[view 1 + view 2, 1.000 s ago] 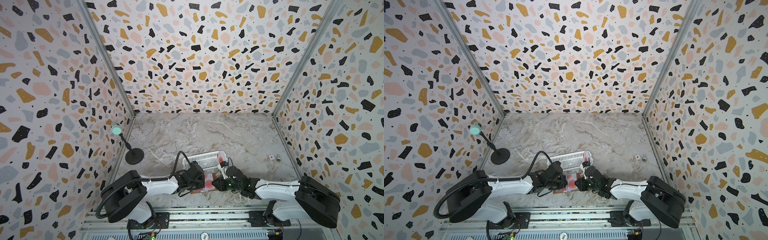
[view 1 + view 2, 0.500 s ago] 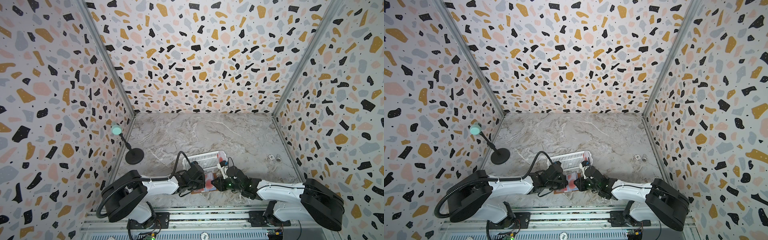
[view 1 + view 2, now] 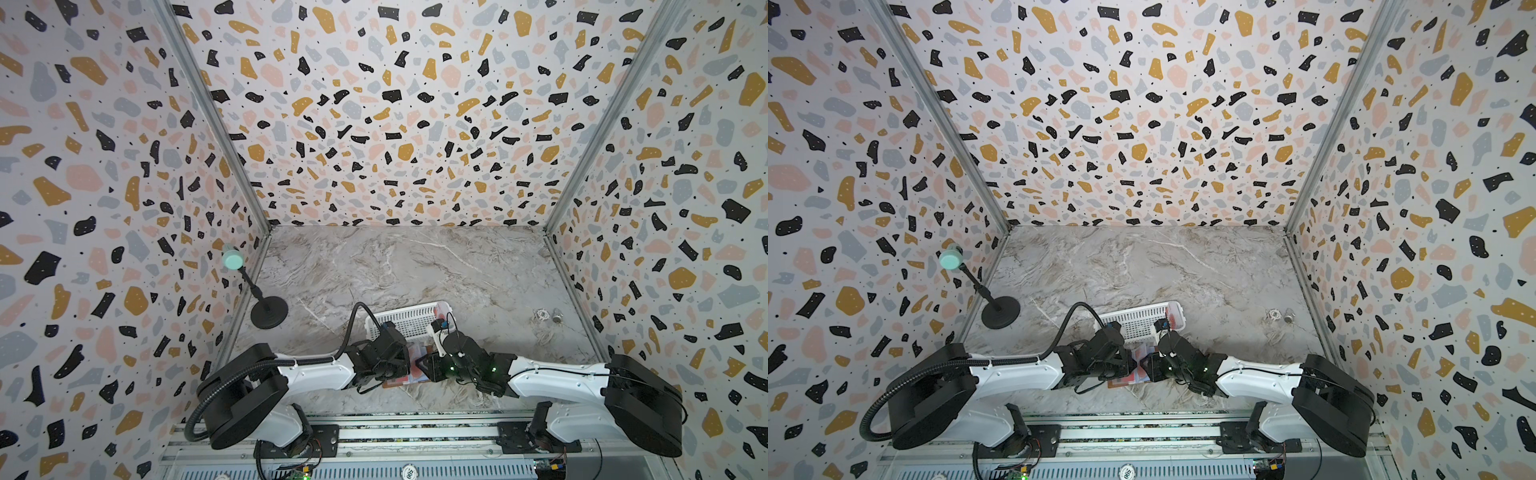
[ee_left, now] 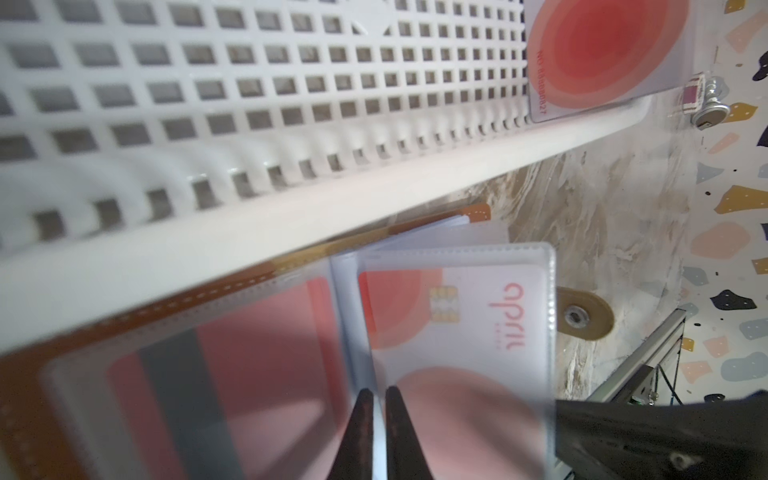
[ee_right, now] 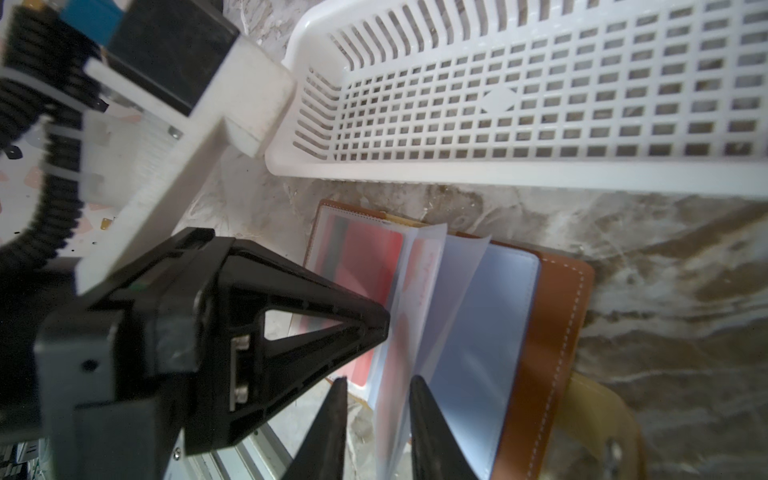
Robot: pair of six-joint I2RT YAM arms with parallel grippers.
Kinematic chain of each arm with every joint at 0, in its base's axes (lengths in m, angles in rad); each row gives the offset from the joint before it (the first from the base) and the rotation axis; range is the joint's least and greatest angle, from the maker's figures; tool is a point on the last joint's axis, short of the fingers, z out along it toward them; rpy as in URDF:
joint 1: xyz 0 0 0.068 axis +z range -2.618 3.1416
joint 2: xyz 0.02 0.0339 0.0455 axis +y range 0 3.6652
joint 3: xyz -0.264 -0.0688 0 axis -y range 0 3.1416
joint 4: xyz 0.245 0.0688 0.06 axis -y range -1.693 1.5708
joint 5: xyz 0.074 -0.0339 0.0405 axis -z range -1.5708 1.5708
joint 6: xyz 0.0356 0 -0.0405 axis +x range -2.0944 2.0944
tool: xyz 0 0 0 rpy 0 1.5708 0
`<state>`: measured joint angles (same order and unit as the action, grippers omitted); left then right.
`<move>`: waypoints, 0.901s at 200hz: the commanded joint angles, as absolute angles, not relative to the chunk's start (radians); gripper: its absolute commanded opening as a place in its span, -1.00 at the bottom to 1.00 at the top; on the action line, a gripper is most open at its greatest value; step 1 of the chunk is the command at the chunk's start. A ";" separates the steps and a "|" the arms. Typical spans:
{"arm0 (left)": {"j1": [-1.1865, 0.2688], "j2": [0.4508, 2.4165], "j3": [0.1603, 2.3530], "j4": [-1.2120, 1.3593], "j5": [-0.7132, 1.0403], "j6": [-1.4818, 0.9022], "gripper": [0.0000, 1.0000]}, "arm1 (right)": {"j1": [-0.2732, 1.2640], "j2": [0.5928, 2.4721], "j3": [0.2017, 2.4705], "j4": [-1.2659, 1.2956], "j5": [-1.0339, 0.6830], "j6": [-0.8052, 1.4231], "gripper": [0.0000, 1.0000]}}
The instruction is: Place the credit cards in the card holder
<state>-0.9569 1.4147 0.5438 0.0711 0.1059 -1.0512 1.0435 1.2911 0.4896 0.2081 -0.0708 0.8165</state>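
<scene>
1. Nearest, 2 white-and-black arms reach in from the rail at 6 o'clock. They meet low over the card holder, which lies open on the marble surface near its front edge.
2. The left tool comes in from 9 o'clock. Its jaws are pinched together on the edge of a clear sleeve page of the card holder.
3. The right tool comes in from 3 o'clock. Its jaws stand a little apart, straddling the edge of a raised sleeve page, with a gap showing on 1 side.
4. 2 credit cards sit inside the sleeves. 1 shows a chip and red blobs, and the 1 beside it shows a dark stripe.
5. Just beyond the holder, at its 12 o'clock, lies a white slotted basket. Another card with a red blob lies in its 3 o'clock end.
6. Farther out, a black round-footed stand with a mint-green head stands at 9 o'clock by the side wall. 2 small metal bits lie at 3 o'clock, well apart from the basket.
7. Terrazzo-patterned walls close the far side.
</scene>
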 commanded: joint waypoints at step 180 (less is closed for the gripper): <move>-0.859 1.308 0.349 0.237 0.207 -1.098 -0.83 | 1.133 1.434 0.667 0.146 -0.032 0.791 -0.12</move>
<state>-0.8692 1.3167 0.3763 0.1898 0.1791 -1.0851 1.1206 1.4296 0.6296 0.1566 -0.0319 0.8036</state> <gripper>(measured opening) 0.086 0.438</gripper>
